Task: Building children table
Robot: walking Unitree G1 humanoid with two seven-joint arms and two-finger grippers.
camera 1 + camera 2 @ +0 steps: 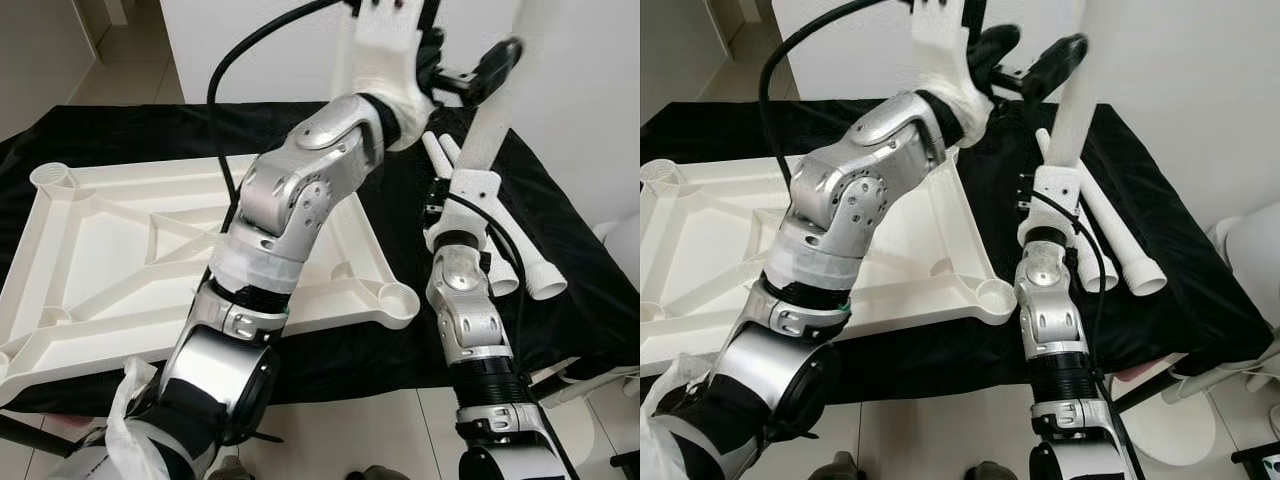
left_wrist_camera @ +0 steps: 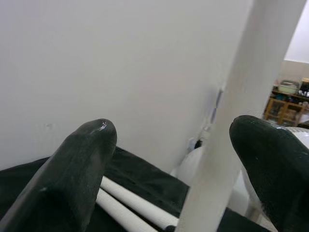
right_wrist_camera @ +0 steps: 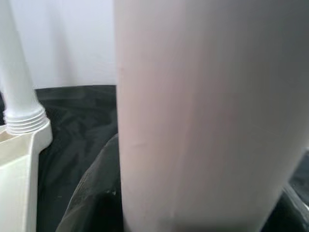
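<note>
We hold a long white plastic table leg [image 1: 492, 115] upright beyond the upturned white ribbed tabletop [image 1: 120, 250] on the black cloth [image 1: 560, 250]. Our right gripper [image 3: 193, 203] clamps it; our left gripper [image 2: 174, 159] is beside it with fingers spread. A loose clamp could let it tilt or slip before threading.
</note>
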